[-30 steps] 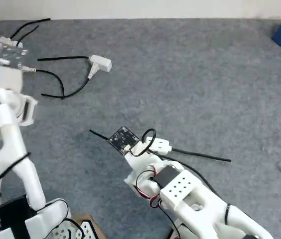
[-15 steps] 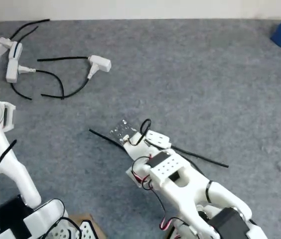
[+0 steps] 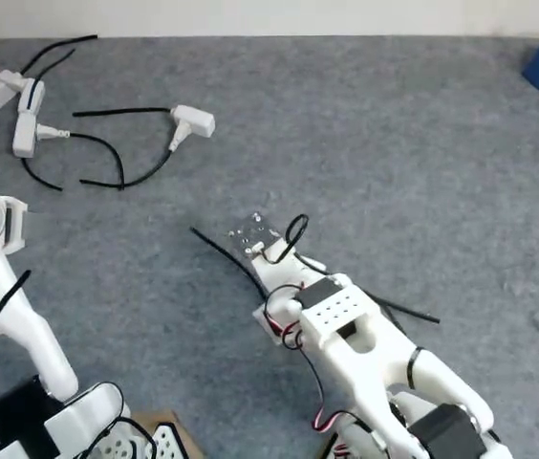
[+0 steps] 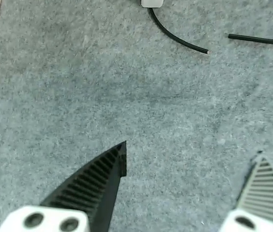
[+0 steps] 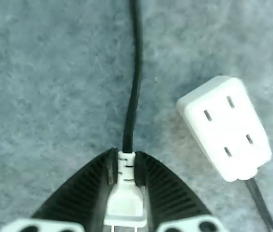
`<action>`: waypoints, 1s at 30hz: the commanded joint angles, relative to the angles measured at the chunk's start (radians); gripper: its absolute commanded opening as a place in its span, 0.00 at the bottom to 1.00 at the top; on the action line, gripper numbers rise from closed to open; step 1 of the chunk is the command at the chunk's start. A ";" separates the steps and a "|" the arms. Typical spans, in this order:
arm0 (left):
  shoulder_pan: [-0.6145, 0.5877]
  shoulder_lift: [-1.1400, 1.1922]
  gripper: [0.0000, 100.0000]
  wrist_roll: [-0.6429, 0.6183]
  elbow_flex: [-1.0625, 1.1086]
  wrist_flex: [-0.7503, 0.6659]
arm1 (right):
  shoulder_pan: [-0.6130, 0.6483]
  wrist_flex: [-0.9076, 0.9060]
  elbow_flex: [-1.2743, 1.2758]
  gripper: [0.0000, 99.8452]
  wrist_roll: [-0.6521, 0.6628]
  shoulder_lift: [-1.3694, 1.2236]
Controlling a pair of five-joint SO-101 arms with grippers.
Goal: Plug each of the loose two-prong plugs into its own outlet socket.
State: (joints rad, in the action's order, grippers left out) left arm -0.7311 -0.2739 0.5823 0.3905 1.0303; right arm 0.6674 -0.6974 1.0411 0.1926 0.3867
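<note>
While the left arm (image 3: 2,287) has been pulled back to the left edge of the grey carpeted table (image 3: 422,172) over the last second, the white connectors (image 3: 23,115) at the far-left corner have been uncovered and are left lying there, nothing taken. The right arm (image 3: 375,354) has barely been moved, and its gripper has only just been closed.

The left gripper (image 4: 192,149) is seen spread wide over bare carpet, with nothing between its tips. The right gripper (image 5: 125,155) is pinched on a white plug (image 5: 124,198), with the black cable (image 5: 135,72) running straight out ahead of it. An outlet socket (image 5: 223,128) lies just beside that gripper, not touched, its slots facing up.

The grasp is judged done and the alignment step begun. The plug is held level with the carpet, pointing past the block rather than into it, so no insertion is counted yet. One more angled connector (image 3: 193,121) remains loose, well apart from both arms.
</note>
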 commanded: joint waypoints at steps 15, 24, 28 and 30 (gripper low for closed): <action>0.257 -0.289 0.38 -0.048 -0.094 0.224 | -0.145 -0.446 -0.702 0.01 -0.143 0.054; 0.676 -0.512 0.38 -0.265 -0.030 0.328 | -0.168 -0.705 -1.050 0.01 -0.391 -0.018; 0.791 -0.515 0.38 -0.264 -0.031 0.400 | -0.237 -0.656 -1.020 0.01 -0.419 -0.202; 0.828 -0.513 0.38 -0.261 -0.024 0.411 | -0.266 -0.601 -1.012 0.01 -0.440 -0.286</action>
State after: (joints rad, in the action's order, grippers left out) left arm 0.0130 -0.7679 0.3276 0.3690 1.4032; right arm 0.4511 -1.3541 0.0483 -0.2125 0.1887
